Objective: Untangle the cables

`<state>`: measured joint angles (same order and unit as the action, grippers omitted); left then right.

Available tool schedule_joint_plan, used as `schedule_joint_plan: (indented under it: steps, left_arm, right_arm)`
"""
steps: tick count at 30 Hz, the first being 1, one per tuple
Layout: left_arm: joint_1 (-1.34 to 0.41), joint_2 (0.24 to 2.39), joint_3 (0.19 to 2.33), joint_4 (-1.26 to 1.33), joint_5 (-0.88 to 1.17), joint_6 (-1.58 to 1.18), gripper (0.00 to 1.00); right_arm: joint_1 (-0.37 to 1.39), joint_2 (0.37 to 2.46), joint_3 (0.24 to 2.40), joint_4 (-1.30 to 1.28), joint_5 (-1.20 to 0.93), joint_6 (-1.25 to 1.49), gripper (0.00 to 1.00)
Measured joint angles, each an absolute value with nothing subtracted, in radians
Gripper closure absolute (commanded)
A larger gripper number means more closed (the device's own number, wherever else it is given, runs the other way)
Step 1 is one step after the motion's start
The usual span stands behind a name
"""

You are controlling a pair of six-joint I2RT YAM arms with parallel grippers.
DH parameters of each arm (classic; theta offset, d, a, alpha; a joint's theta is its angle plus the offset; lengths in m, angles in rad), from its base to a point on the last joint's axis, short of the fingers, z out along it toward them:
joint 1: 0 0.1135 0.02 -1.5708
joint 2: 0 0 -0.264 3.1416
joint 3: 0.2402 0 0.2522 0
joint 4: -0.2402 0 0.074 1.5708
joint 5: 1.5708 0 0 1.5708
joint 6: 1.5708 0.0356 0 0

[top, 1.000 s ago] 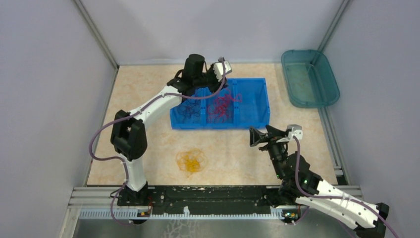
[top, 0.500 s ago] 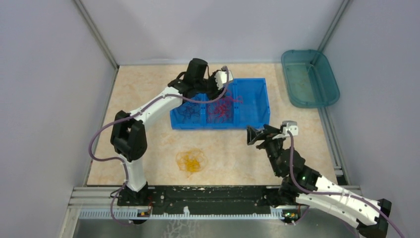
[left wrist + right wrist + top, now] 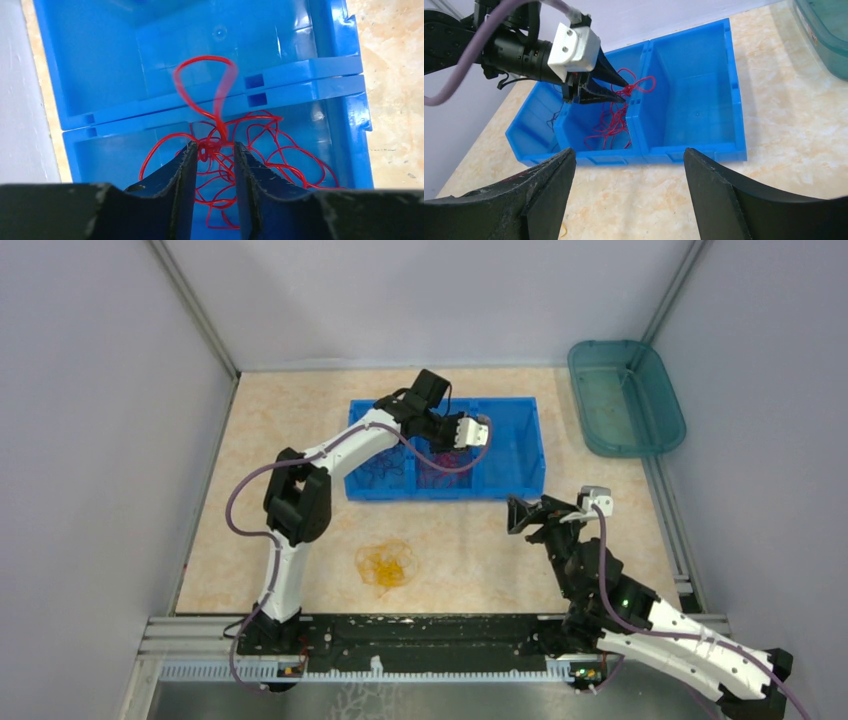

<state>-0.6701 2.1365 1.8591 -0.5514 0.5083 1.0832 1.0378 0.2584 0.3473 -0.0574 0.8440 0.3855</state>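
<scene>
Inside the middle compartment of the blue bin [image 3: 520,490] lies a tangle of red cable [image 3: 260,145]. My left gripper [image 3: 215,146] reaches into it with its jaws partly apart, closing. The cable's knot and several strands sit between the fingertips, and one loop sticks up over the divider [image 3: 300,75]. The right wrist view shows the left gripper [image 3: 625,91] with red cable [image 3: 611,127] draping down from its tips. A dark cable [image 3: 380,468] lies in the left compartment. A yellow cable [image 3: 386,563] is coiled on the table. My right gripper [image 3: 628,152] hangs open over the table before the bin, holding nothing.
A teal tub [image 3: 625,395] stands at the back right. The bin's right compartment [image 3: 694,100] holds nothing. Grey walls close in the table on three sides. The left arm's purple hose [image 3: 440,465] loops over the bin.
The left arm has come down over the bin; its gripper now points right over the middle compartment, in the red cable. The right gripper shifted only slightly.
</scene>
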Motion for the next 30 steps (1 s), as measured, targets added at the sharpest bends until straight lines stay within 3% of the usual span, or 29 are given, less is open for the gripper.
schedule_joint_plan:
  steps: [12,20,23,25,30]
  left_arm:
    - [-0.673,2.167,1.848,-0.449,0.456,1.135,0.95]
    - [-0.66,2.145,1.722,-0.356,0.34,1.093,0.99]
    - [-0.649,2.129,1.668,-0.325,0.3,1.062,0.93]
    - [-0.641,2.118,1.641,-0.313,0.285,1.053,0.75]
    - [-0.633,2.092,1.616,-0.315,0.277,1.029,0.5]
  right_arm:
    - [1.038,0.249,0.35,-0.107,0.856,0.397,0.23]
    - [1.038,0.234,0.35,-0.108,0.863,0.398,0.23]
    - [1.038,0.234,0.35,-0.107,0.863,0.405,0.23]
    - [1.038,0.234,0.35,-0.107,0.863,0.408,0.23]
    - [1.038,0.234,0.35,-0.105,0.863,0.413,0.24]
